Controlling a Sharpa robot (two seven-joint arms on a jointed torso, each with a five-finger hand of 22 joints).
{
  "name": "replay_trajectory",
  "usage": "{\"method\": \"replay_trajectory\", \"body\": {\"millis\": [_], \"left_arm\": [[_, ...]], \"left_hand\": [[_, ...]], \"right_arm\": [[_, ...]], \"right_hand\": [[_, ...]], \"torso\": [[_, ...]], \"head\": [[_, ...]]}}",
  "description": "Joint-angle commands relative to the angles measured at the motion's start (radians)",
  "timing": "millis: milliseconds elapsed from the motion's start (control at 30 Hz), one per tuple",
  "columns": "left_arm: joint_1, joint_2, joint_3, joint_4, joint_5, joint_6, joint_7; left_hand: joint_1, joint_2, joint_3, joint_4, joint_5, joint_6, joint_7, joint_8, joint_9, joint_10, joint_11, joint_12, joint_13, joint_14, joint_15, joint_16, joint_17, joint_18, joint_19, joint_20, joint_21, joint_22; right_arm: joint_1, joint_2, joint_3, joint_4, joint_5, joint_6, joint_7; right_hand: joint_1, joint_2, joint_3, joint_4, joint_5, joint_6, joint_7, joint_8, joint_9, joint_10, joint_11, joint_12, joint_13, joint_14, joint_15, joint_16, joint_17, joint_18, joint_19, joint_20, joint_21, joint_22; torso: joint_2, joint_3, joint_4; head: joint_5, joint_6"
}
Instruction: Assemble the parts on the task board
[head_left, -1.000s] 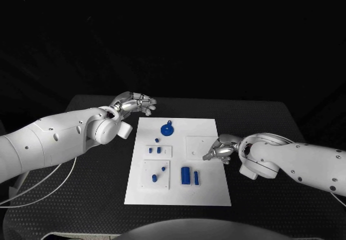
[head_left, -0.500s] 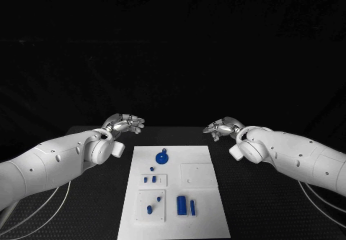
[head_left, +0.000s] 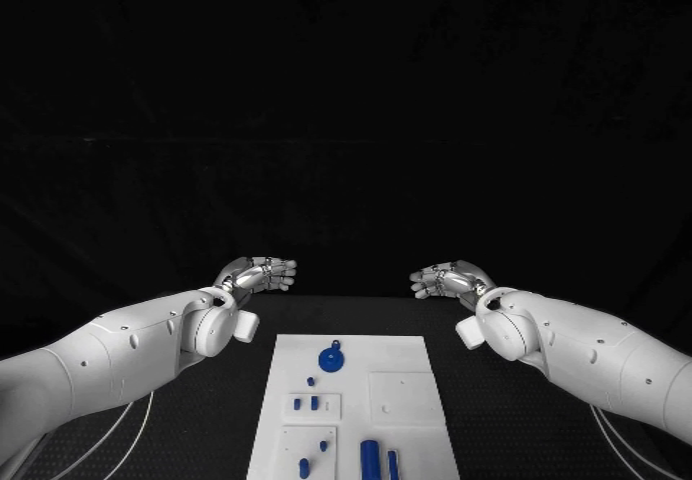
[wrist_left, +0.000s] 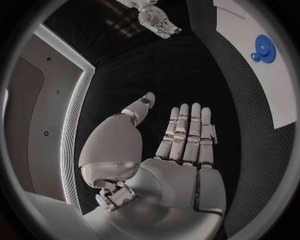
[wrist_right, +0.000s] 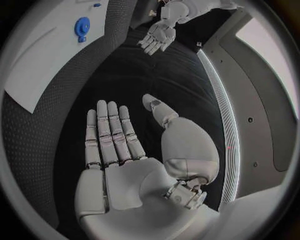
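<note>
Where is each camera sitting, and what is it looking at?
Head view: on the robot's head, looking down at the task board; both white arms, left hand and right hand raised beyond it.
Left wrist view: behind the left hand, facing its open palm.
Right wrist view: behind the right hand, facing its open palm.
Shared: all three show the round blue part on the board.

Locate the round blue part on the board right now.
Head view: round blue part lies on the task board, at its far end, left of centre.
</note>
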Motion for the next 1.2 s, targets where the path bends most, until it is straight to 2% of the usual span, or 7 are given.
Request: {"method": "replay_trajectory", "body": {"millis": [33, 133, 167, 200, 367, 400, 1200], "left_arm": [[0.0, 0.001, 0.001, -0.005, 0.042, 0.031, 0.024], [-0.001, 0.0, 0.001, -0.006, 0.042, 0.048, 0.023], [-0.001, -0.001, 0.0, -0.006, 0.015, 0.009, 0.004], [-0.002, -0.002, 0.001, -0.004, 0.015, 0.007, 0.005], [-0.01, -0.01, 0.008, 0.03, 0.018, -0.027, 0.015], [-0.013, -0.012, 0.01, 0.042, 0.018, -0.04, 0.019], [-0.156, -0.143, 0.132, 0.607, 0.055, -0.615, 0.191]], "left_hand": [[-0.013, -0.001, -0.009, 0.001, -0.003, -0.008, 0.0, -0.005, -0.001, -0.008, -0.001, 0.001, -0.009, -0.015, 0.002, -0.014, -0.005, -0.013, -0.01, 0.0, -0.018, -0.009], [-0.017, -0.003, -0.012, 0.003, -0.003, -0.008, 0.0, -0.005, -0.001, -0.008, -0.001, 0.002, -0.013, -0.02, 0.002, -0.019, -0.006, -0.015, -0.01, 0.0, -0.025, -0.013], [-0.314, 0.148, -0.477, 0.132, -0.058, -0.763, -0.118, -0.293, -0.454, -0.987, -0.099, -0.065, -0.14, -0.734, -0.132, -0.382, -0.433, -0.015, -0.593, -0.036, -0.382, -0.378], [-1.023, 0.148, -0.477, 0.132, -0.058, -0.763, -0.118, -0.293, -0.454, -0.987, -0.099, -0.065, -0.14, -0.734, -0.132, -0.382, -0.433, -0.015, -0.593, -0.036, -0.382, -0.395], [-1.023, 0.148, -0.477, 0.132, -0.058, -0.763, -0.118, -0.293, -0.454, -0.987, -0.099, -0.065, -0.14, -0.734, -0.132, -0.382, -0.433, -0.015, -0.593, -0.036, -0.382, -0.524], [-1.023, 0.148, -0.477, 0.132, -0.058, -0.763, -0.118, -0.293, -0.454, -0.987, -0.099, -0.065, -0.14, -0.734, -0.132, -0.382, -0.433, -0.015, -0.593, -0.036, -0.382, -1.229], [-1.023, 0.148, -0.477, 0.132, -0.058, -0.763, -0.118, -0.293, -0.454, -0.987, -0.099, -0.065, -0.14, -0.734, -0.132, -0.382, -0.433, -0.015, -0.593, -0.036, -0.382, -1.229]], "right_arm": [[-0.002, 0.0, 0.004, 0.0, 0.04, 0.04, 0.045], [-0.004, 0.003, 0.006, -0.005, 0.04, 0.041, 0.045], [-0.002, 0.001, 0.006, -0.002, 0.016, 0.011, 0.014], [-0.003, 0.0, 0.006, 0.0, 0.017, 0.009, 0.015], [-0.007, -0.012, 0.006, 0.034, 0.034, -0.023, 0.03], [-0.009, -0.017, 0.006, 0.047, 0.041, -0.035, 0.035], [-0.09, -0.235, 0.007, 0.655, 0.346, -0.615, 0.301]], "right_hand": [[0.021, -0.005, -0.014, 0.002, -0.031, -0.009, 0.003, 0.0, -0.006, 0.01, 0.003, -0.02, -0.026, 0.005, 0.003, -0.019, -0.014, 0.015, 0.011, 0.003, -0.018, -0.013], [0.029, -0.008, -0.03, 0.002, -0.046, -0.011, 0.003, 0.002, -0.01, 0.02, 0.003, -0.034, -0.044, 0.01, 0.002, -0.029, -0.022, 0.018, 0.017, 0.006, -0.031, -0.02], [-0.928, 0.087, -0.5, 0.292, -0.27, -0.836, -0.176, -0.247, -0.51, -0.982, -0.152, -0.247, -0.219, -0.862, -0.138, -0.428, -0.48, -0.162, -0.558, -0.201, -0.312, -0.326], [-0.928, 0.087, -0.5, 0.292, -0.27, -0.836, -0.176, -0.247, -0.51, -0.982, -0.152, -0.247, -0.219, -0.862, -0.138, -0.428, -0.48, -0.162, -0.558, -0.201, -0.312, -0.34], [-0.928, 0.087, -0.5, 0.292, -0.27, -0.836, -0.176, -0.247, -0.51, -0.982, -0.152, -0.247, -0.219, -0.862, -0.138, -0.428, -0.48, -0.162, -0.558, -0.201, -0.312, -1.041], [-0.928, 0.087, -0.5, 0.292, -0.27, -0.836, -0.176, -0.247, -0.51, -0.982, -0.152, -0.247, -0.219, -0.862, -0.138, -0.428, -0.48, -0.162, -0.558, -0.201, -0.312, -1.041], [-0.928, 0.087, -0.5, 0.292, -0.27, -0.836, -0.176, -0.247, -0.51, -0.982, -0.152, -0.247, -0.219, -0.862, -0.138, -0.428, -0.48, -0.162, -0.558, -0.201, -0.312, -1.041]], "torso": [[-0.006, 0.0038, -0.0007], [-0.005, 0.0063, -0.0029], [-0.004, 0.0031, -0.001], [-0.005, 0.0036, -0.001], [-0.014, 0.0109, -0.0009], [-0.018, 0.0137, -0.0009], [-0.03, 0.0236, -0.0009]], "head": [[0.005, 0.01], [0.002, 0.014], [0.004, 0.009], [0.003, 0.008], [-0.011, -0.009], [-0.017, -0.015], [-0.036, -0.038]]}}
